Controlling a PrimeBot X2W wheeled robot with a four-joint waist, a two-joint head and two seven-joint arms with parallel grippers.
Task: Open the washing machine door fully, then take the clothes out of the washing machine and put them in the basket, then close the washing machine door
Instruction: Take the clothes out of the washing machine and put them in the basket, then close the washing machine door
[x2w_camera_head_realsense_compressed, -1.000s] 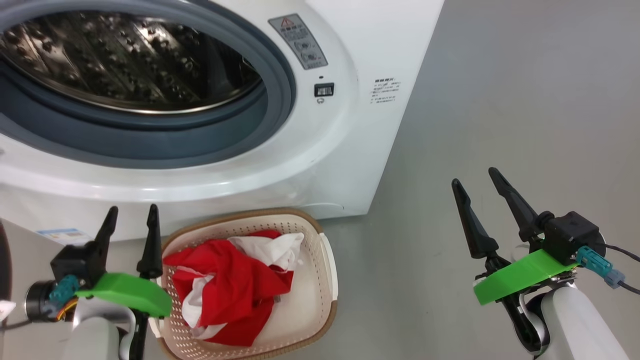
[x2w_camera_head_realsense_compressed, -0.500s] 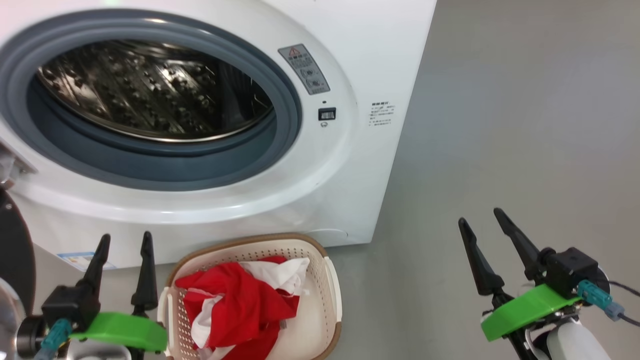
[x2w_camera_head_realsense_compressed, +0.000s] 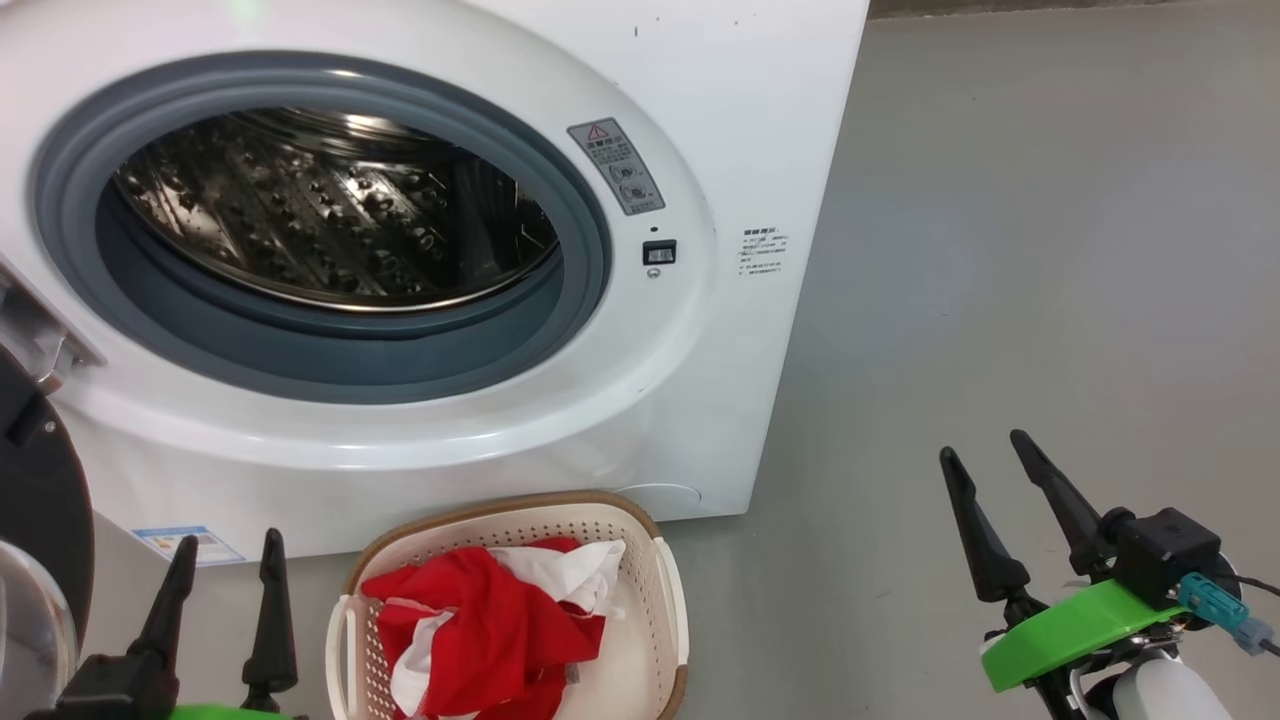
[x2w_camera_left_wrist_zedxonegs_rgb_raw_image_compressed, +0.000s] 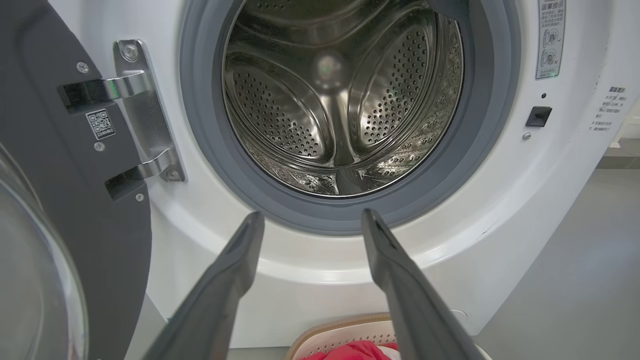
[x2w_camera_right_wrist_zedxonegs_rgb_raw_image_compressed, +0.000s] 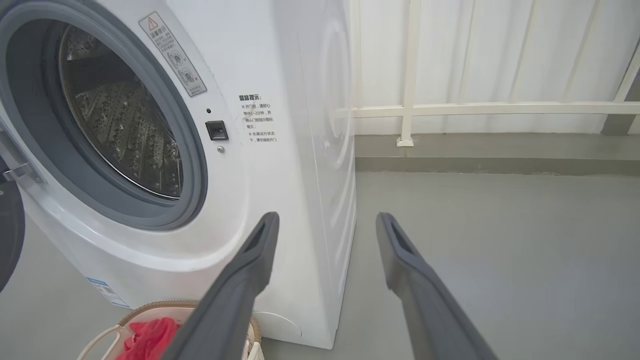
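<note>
Because the soft red-and-white garments (x2w_camera_head_realsense_compressed: 480, 640) lie heaped in the cream perforated plastic basket (x2w_camera_head_realsense_compressed: 665, 600) (set just before the white front-loading washing machine (x2w_camera_head_realsense_compressed: 740, 120)), the left end effector (x2w_camera_head_realsense_compressed: 228, 540) and right end effector (x2w_camera_head_realsense_compressed: 982, 445) hover spread and empty; the black-rimmed round door (x2w_camera_left_wrist_zedxonegs_rgb_raw_image_compressed: 60, 165) stands open, awaiting closing.

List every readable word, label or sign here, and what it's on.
"温馨提示:" heads the printed note on the washing machine; the lines below it are too small.
Grey label: red warning triangle, wording unreadable.
QR sticker on the washing machine door: too small.
Blue label: blurred.
</note>
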